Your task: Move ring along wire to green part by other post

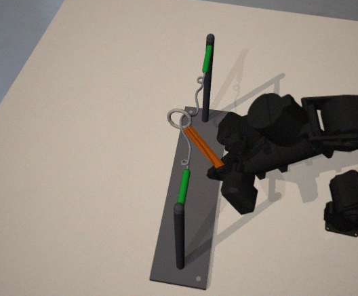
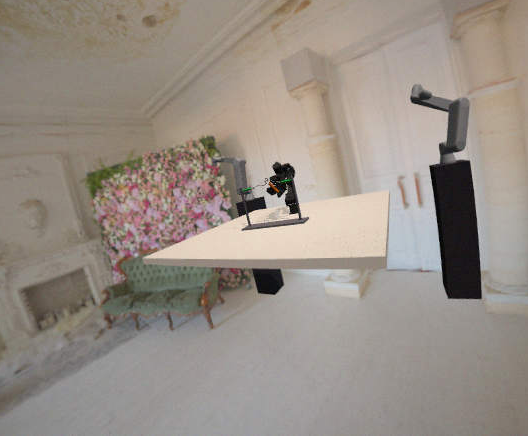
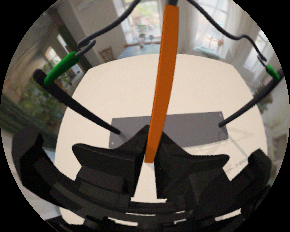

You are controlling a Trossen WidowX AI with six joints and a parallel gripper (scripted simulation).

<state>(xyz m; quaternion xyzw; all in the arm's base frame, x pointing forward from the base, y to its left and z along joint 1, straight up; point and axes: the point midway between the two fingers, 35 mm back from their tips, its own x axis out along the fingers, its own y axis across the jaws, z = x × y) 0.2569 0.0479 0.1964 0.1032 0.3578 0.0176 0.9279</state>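
Pale walls, a flower panel and a green sofa (image 2: 165, 287) stand behind a cream counter (image 1: 83, 142) (image 2: 293, 247) (image 3: 200, 75); on it a dark base plate (image 1: 182, 251) (image 2: 273, 224) (image 3: 185, 130) carries two posts. The tool (image 1: 220, 170) (image 3: 150, 129) is closed on the far end of the orange handle (image 1: 203, 146) (image 2: 274, 188) (image 3: 164, 85); the ring (image 1: 169, 119) sits at the handle's other end, around the middle grey stretch of the wire (image 1: 190, 146), between the two green parts, though whether it touches the wire I cannot tell.

The relation that matters: in the top view the handle's long axis runs slantwise, from the tool at lower right up to the ring at upper left; the ring thus lies out beyond the fingers, on the wire's side, and a small turn of the wrist would likely swing it widely; the next move probably calls for turning and shifting together, so that the wire stays centred through the bends.
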